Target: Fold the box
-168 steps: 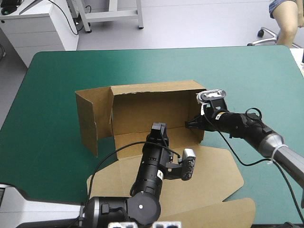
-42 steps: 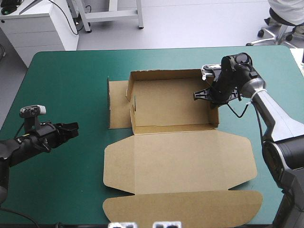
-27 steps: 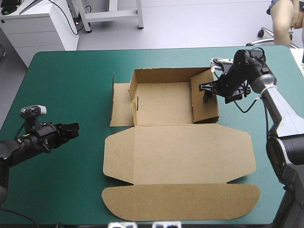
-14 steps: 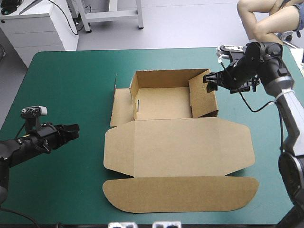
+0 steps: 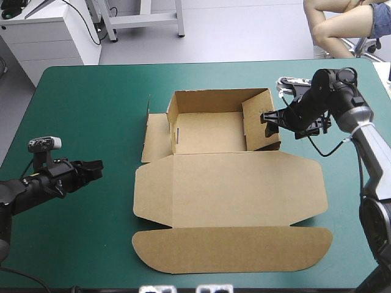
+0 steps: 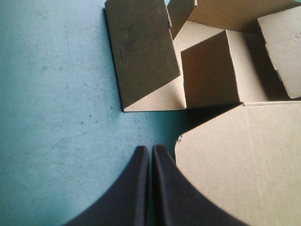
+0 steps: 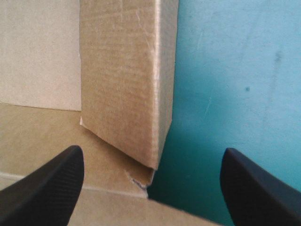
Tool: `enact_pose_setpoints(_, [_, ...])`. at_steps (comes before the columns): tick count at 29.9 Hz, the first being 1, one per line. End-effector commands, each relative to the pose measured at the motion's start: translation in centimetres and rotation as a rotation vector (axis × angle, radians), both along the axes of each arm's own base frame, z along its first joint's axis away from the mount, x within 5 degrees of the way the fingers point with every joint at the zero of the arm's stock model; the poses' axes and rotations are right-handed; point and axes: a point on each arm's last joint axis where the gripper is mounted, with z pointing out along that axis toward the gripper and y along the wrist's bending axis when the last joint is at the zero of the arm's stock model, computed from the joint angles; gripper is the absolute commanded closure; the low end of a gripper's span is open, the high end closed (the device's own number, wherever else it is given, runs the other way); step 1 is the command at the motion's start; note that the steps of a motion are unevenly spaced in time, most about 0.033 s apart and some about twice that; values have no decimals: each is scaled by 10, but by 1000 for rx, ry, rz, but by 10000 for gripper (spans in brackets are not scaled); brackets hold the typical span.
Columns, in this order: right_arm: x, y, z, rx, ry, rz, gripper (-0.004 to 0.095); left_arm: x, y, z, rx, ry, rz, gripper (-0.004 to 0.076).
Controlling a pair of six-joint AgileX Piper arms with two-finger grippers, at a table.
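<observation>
The brown box [image 5: 211,131] sits mid-table as an open tray. Its back wall and right wall [image 5: 263,125] stand up, and the left end flap [image 5: 156,137] lies folded outward. The lid [image 5: 229,192] lies flat toward the table's front. My right gripper [image 5: 269,116] is open at the right wall. In the right wrist view that wall [image 7: 127,84] stands upright between the spread fingers of the right gripper [image 7: 151,153], untouched by either. My left gripper [image 5: 95,166] is shut and holds nothing, low over the cover, well left of the box. The left wrist view shows the left gripper [image 6: 150,153] pointing at the lid's corner [image 6: 235,155].
The lid's rounded tuck flap [image 5: 232,250] reaches close to the table's front edge. Bare teal-green cover [image 5: 85,104] lies between my left gripper and the box, and more of it behind the box. The right arm reaches in near the table's right edge.
The right wall is still upright. My right gripper has shifted a little toward the table's back along that wall. The left arm has moved away to the left.
</observation>
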Motion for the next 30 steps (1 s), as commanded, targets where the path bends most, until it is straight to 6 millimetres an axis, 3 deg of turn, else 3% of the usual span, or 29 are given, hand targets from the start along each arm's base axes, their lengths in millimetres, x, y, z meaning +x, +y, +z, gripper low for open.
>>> enact_pose_setpoints(1, [5,3,12,33,-88,-1,167,2,-2,16,-46,-64,14,716])
enact_pose_setpoints(7, [18,5,-11,32,-38,-4,174,2,-2,16,-52,-67,15,716])
enact_pose_setpoints(23, [43,9,-17,36,-54,12,401,2,-2,16,-35,-73,1,716])
enact_pose_setpoints(27, [42,10,-31,20,32,47,498,2,-2,15,-34,-71,0,716])
enact_pose_setpoints(30, [42,10,-38,4,68,95,640,2,-2,15,-32,-73,-2,716])
